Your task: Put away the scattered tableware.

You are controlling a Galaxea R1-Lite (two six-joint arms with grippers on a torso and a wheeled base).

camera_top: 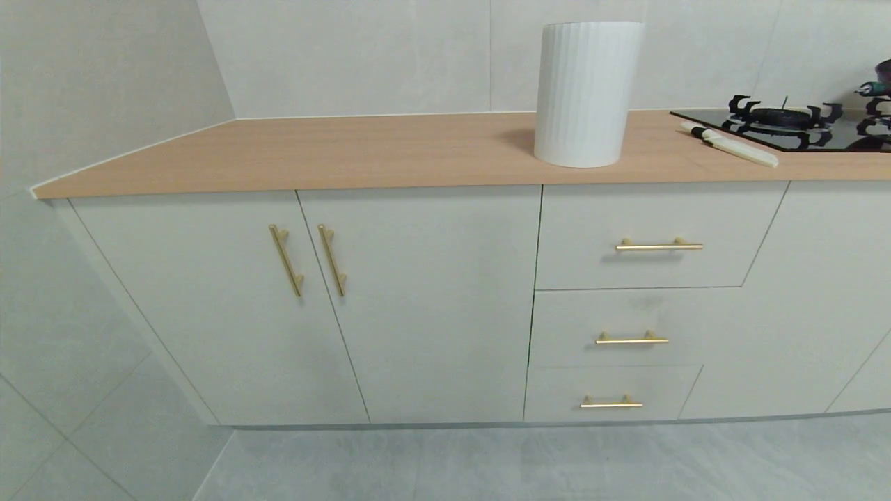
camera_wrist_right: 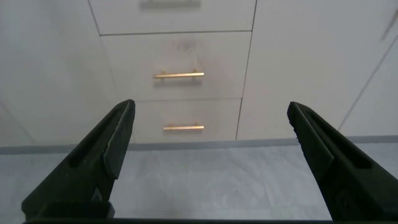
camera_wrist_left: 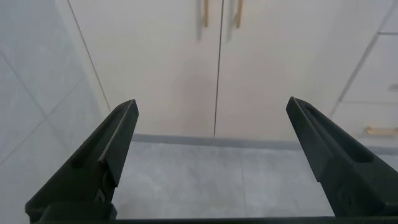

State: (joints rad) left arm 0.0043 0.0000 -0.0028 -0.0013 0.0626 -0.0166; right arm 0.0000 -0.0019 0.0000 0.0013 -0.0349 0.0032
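With left pincer [camera_wrist_left: 210, 104] and right pincer [camera_wrist_right: 210, 106] both open, the slim knife [camera_top: 729, 144] on the table [camera_top: 348, 149] looks light, stiff, slippery, best pinched crosswise mid-length

Canister [camera_top: 588, 94] on countertop [camera_top: 313, 149]; knife [camera_top: 727, 144] right of it, before hob [camera_top: 786, 125]; drawers [camera_top: 654, 216] below; cabinet doors [camera_top: 230, 313] left of drawers.

Knife [camera_top: 729, 144], cream-coloured with a black band near one end: lying flat on the wooden countertop [camera_top: 313, 149], slanting just beside the black hob [camera_top: 828, 138]. Ribbed white cylindrical holder [camera_top: 587, 94]: standing upright on the countertop, near the knife, apart from it.
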